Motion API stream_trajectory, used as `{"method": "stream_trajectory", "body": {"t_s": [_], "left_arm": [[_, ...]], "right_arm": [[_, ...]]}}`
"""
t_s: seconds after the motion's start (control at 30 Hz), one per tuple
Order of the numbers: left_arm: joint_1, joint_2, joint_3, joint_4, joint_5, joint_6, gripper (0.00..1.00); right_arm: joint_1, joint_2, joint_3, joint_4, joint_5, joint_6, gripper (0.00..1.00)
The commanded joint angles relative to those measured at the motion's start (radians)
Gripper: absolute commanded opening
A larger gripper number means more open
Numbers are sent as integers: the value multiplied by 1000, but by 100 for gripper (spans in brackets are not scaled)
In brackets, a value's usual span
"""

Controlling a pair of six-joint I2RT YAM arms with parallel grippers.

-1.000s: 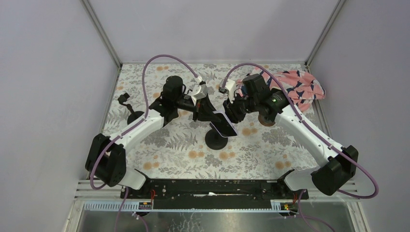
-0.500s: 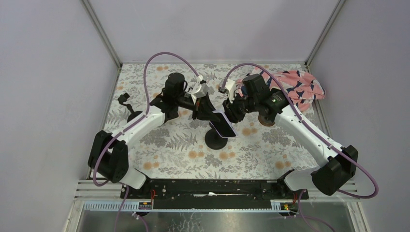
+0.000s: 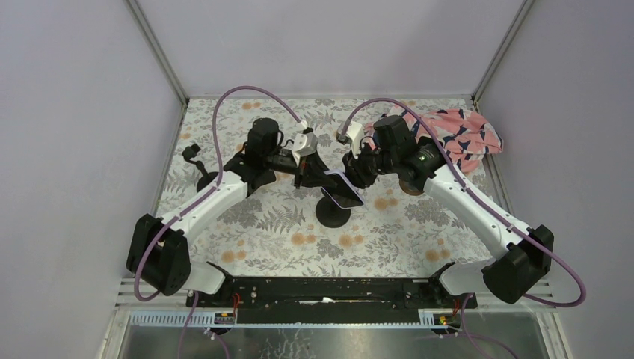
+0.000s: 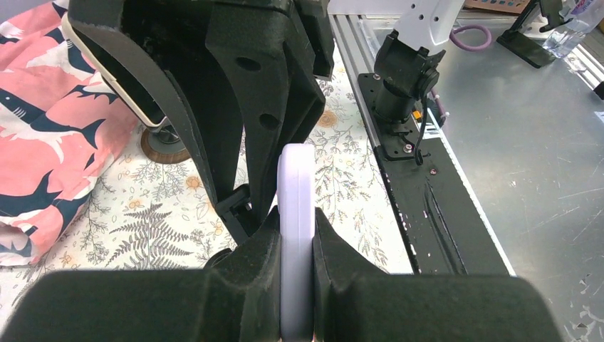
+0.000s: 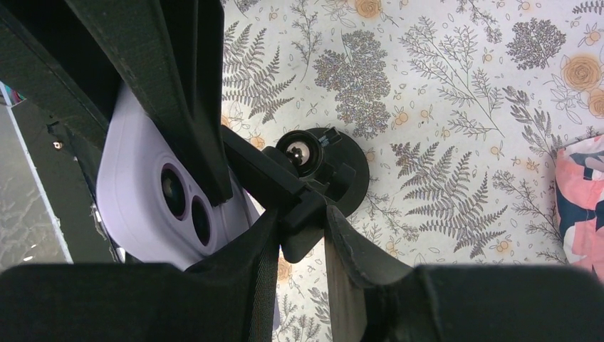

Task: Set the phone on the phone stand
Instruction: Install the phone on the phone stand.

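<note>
Step in hand, judged: phone (image 3: 342,192) being fitted to the cradle of the phone stand (image 3: 333,215); phone is held tilted over the stand's round base, mid-table, against the cradle; full seating cannot be told. The phone's thin edge is clamped by the fingers of the left gripper (image 4: 296,217); the stand's black bracket is pinched by the right gripper (image 5: 305,221). Next move calls for the phone to be pressed square into the cradle, bracket braced, then the left grip eased off gently. No container is seen; a shark-print cloth (image 3: 456,134) lies far right.
</note>
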Motion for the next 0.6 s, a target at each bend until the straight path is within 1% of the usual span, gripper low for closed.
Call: {"method": "stream_trajectory", "body": {"t_s": [0.0, 0.13, 0.2, 0.37, 0.5, 0.57], "left_arm": [[67, 12, -60, -59, -130, 24, 0], [95, 27, -38, -122, -98, 40, 0], [109, 36, -21, -188, -83, 65, 0], [115, 55, -1, -269, -71, 111, 0], [115, 67, 7, -287, -76, 115, 0], [115, 73, 17, -309, -87, 121, 0]], "right_arm": [[-14, -61, 2, -3, 80, 17, 4], [-15, -65, 1, 4, 116, 15, 0], [-17, -64, -1, 6, 122, 16, 0], [-25, -58, 0, 14, 104, 23, 0], [-28, -56, -1, 15, 102, 22, 0], [-28, -60, -5, 20, 125, 17, 0]]}}
